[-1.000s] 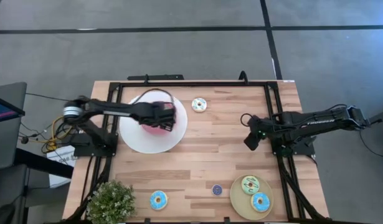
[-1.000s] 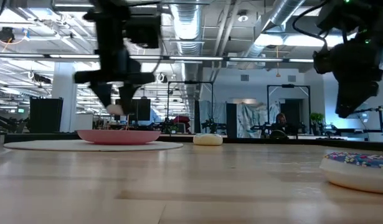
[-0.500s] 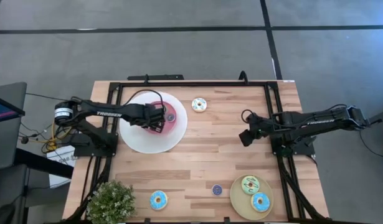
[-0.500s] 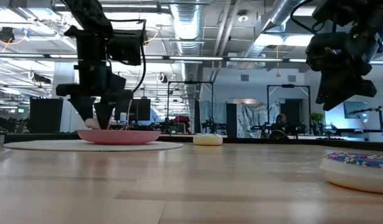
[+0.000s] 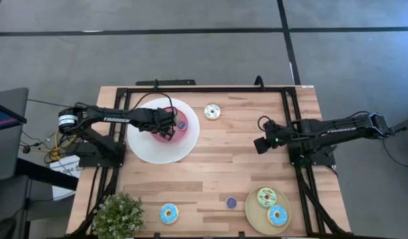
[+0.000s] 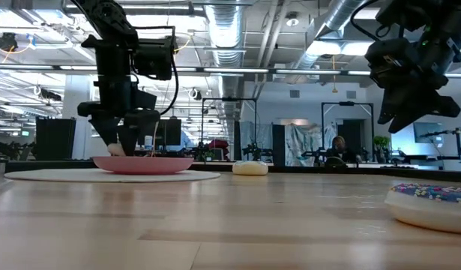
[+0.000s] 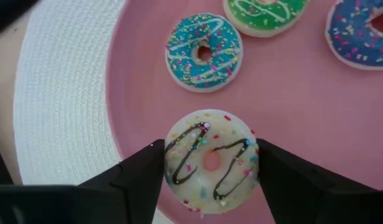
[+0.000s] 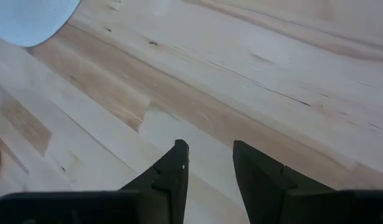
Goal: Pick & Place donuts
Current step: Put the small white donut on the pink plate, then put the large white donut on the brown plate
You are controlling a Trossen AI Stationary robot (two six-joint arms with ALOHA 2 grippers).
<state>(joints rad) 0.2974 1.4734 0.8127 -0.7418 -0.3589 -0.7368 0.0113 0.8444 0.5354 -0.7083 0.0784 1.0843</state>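
My left gripper (image 5: 165, 126) is over the white plate with a pink centre (image 5: 145, 143), opening around a tiny white donut with dark drizzle (image 7: 211, 162). Three more tiny donuts lie flat on the pink centre: blue (image 7: 203, 52), green (image 7: 266, 12) and dark blue (image 7: 365, 31). A cream donut (image 5: 212, 111) lies on the table right of that plate. My right gripper (image 5: 259, 144) hovers open and empty over bare wood at the table's right middle. A blue donut (image 5: 168, 213) and a tiny dark one (image 5: 231, 202) lie near the near edge. My left gripper is letting go of the tiny white donut between the two fingers, one on each side of the ring. The fingers come from above, pointing down. The donut sits flat at the pink centre's edge; I cannot tell whether it touches the plate.
A round tan plate (image 5: 257, 216) at the near right corner carries a green donut (image 5: 267, 196) and a blue one (image 5: 277, 214). A potted plant (image 5: 117, 216) stands at the near left corner. Bare wood lies across the table's middle.
My left gripper has come down toward the pink plate and shifted toward the table's left, carrying the tiny white donut with it. My right gripper has drifted toward the table's left and slightly toward the far edge.
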